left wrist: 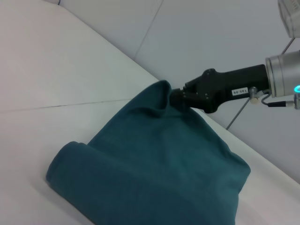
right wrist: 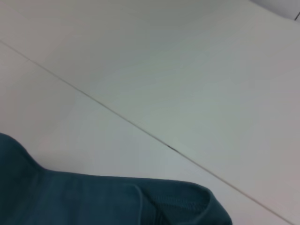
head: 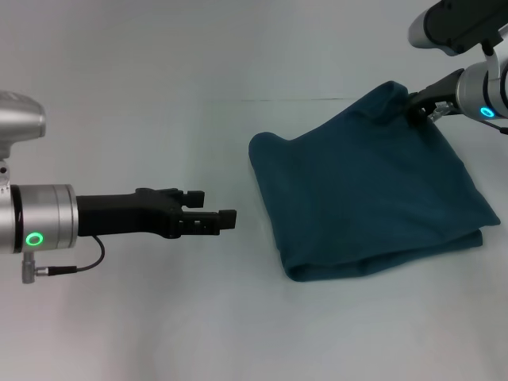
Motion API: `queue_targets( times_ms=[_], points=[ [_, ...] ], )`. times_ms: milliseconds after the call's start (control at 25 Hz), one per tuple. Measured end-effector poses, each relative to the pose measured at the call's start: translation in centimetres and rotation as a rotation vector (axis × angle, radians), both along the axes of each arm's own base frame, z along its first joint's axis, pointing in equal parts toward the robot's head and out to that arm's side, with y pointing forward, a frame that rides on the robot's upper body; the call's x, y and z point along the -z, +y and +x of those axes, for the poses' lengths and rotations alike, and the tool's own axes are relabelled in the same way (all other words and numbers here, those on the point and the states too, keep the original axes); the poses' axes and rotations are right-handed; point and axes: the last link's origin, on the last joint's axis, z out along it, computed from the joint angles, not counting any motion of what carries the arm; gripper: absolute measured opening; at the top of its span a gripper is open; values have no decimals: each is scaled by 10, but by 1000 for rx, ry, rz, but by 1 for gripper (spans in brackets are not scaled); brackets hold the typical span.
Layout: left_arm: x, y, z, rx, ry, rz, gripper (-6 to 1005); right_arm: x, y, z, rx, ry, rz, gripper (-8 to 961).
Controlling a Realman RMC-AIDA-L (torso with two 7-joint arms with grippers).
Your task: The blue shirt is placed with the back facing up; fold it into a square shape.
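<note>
The blue shirt [head: 373,190] lies folded into a thick, roughly square bundle on the right half of the white table. Its far right corner is pulled up into a peak. My right gripper [head: 414,107] is shut on that raised corner, and the left wrist view shows the same pinch, with the right gripper [left wrist: 177,98] biting into the shirt [left wrist: 154,168]. My left gripper [head: 213,206] hovers open over bare table, a short way left of the shirt's left edge, holding nothing. The right wrist view shows only a strip of the shirt [right wrist: 93,201].
The white table [head: 159,317] has a thin seam line [head: 294,99] running across behind the shirt. A black cable [head: 83,266] hangs under the left wrist. No other objects are in view.
</note>
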Motion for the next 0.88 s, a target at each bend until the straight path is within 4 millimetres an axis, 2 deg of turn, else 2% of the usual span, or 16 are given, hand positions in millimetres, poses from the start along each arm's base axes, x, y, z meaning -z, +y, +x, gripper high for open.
queue_targets(
  times_ms=[440, 880],
  points=[
    [4, -2, -2, -4, -6, -11, 919, 4, 7, 15, 25, -52, 30, 20],
    [3, -1, -3, -8, 0, -3, 919, 2, 8, 27, 24, -32, 95, 49]
  ],
)
